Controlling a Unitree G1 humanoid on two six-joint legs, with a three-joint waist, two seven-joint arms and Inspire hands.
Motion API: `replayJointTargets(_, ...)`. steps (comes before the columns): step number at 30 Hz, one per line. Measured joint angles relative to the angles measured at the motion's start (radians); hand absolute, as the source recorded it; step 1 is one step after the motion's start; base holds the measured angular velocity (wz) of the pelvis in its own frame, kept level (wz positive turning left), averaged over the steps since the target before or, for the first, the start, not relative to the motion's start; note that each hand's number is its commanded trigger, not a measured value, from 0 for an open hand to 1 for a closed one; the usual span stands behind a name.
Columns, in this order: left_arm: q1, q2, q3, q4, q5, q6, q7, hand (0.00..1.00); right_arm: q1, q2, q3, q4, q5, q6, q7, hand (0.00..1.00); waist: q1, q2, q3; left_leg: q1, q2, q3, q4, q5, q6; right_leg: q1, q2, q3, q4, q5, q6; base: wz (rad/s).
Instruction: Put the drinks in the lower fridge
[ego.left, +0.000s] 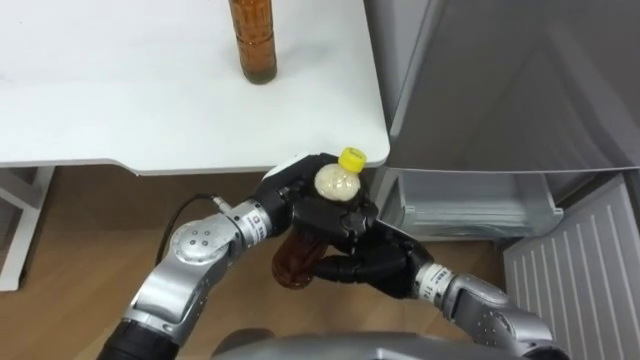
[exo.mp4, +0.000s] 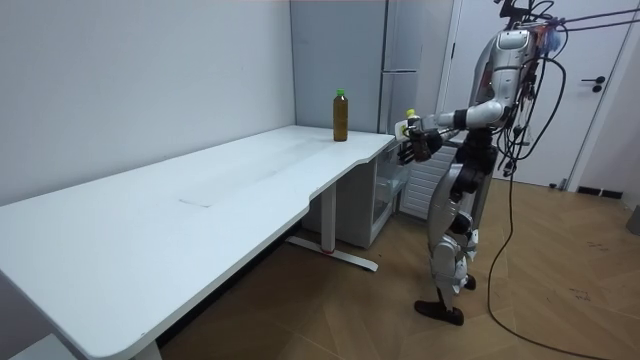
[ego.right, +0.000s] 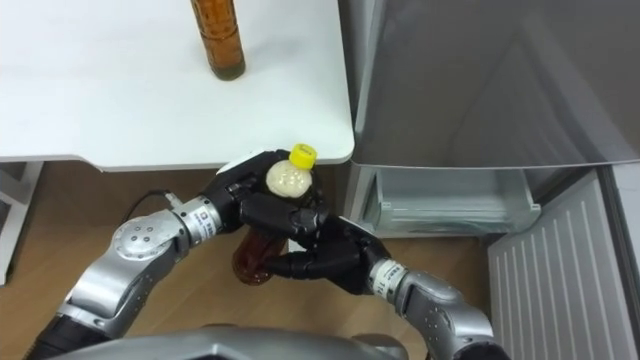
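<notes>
The robot is standing at the near corner of the white desk (ego.left: 120, 110), facing the grey fridge (ego.left: 500, 80) beside it. It is holding a brown drink bottle (ego.left: 300, 262) in its left hand in front of its chest. The left robot hand (ego.left: 292, 192) is curling round the bottle's upper part, just under the yellow cap (ego.left: 352, 158). The right robot hand (ego.left: 372, 258) is held open beside the lower body on the other side. The bottle is tilting, cap toward the fridge, and hanging in the air just off the desk's corner, touching neither desk nor fridge. The fridge's lower compartment (ego.left: 470, 200) is standing open, with its ribbed door (ego.left: 580, 270) swung out. A second brown bottle (ego.left: 252, 40) is standing upright on the desk, back from the edge near the fridge.
</notes>
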Motion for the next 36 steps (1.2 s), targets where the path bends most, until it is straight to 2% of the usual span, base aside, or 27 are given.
replayJointTargets(9,-0.001,0.000,-0.005,0.000,-0.002,0.000,0.011,1.00,0.000,-0.002,0.015,0.000,0.023,-0.004,0.000,0.00,0.000,0.006,0.0015,-0.007,0.003,0.001,0.003,-0.001,-0.001,-0.003,0.003,0.001,-0.001,0.000,0.000,0.00)
replayJointTargets(21,-0.053,0.000,-0.022,0.000,-0.001,0.000,0.026,1.00,0.000,0.002,0.022,-0.007,0.161,-0.010,0.000,0.00,0.001,-0.001,-0.0003,-0.035,0.005,0.000,0.012,-0.001,-0.001,-0.025,0.003,-0.001,0.006,0.002,-0.003,0.00)
replayJointTargets(32,-0.065,0.000,0.003,-0.005,-0.097,0.001,0.049,1.00,-0.001,0.002,0.022,-0.012,0.281,-0.009,0.002,0.00,0.000,0.010,-0.0026,-0.036,0.013,0.015,0.026,-0.007,-0.002,-0.034,0.009,0.020,0.016,0.002,-0.002,-0.05)
replayJointTargets(33,-0.065,0.000,0.004,-0.006,-0.106,0.001,0.053,1.00,-0.001,0.002,0.022,-0.012,0.291,-0.009,0.002,0.05,0.000,0.012,-0.0036,-0.035,0.013,0.018,0.026,-0.007,-0.001,-0.034,0.009,0.023,0.017,0.002,-0.002,-0.05)
replayJointTargets(34,-0.065,0.000,0.004,-0.012,-0.106,0.002,0.055,1.00,-0.001,0.002,0.022,-0.012,0.306,-0.008,0.002,0.17,-0.001,0.012,-0.0038,-0.036,0.013,0.019,0.026,-0.007,-0.001,-0.034,0.009,0.024,0.017,0.002,-0.002,-0.04)
replayJointTargets(35,-0.065,0.000,0.004,-0.013,-0.107,0.002,0.056,1.00,-0.001,0.002,0.022,-0.012,0.311,-0.008,0.002,0.46,-0.001,0.011,-0.0039,-0.036,0.013,0.019,0.026,-0.007,-0.001,-0.033,0.009,0.024,0.017,0.002,-0.002,0.00)
replayJointTargets(36,-0.065,0.000,0.004,-0.017,-0.108,0.008,0.056,1.00,-0.001,0.002,0.022,-0.013,0.316,-0.008,0.002,0.53,-0.001,0.011,-0.0042,-0.035,0.013,0.020,0.026,-0.007,-0.001,-0.032,0.009,0.025,0.017,0.002,-0.002,0.00)
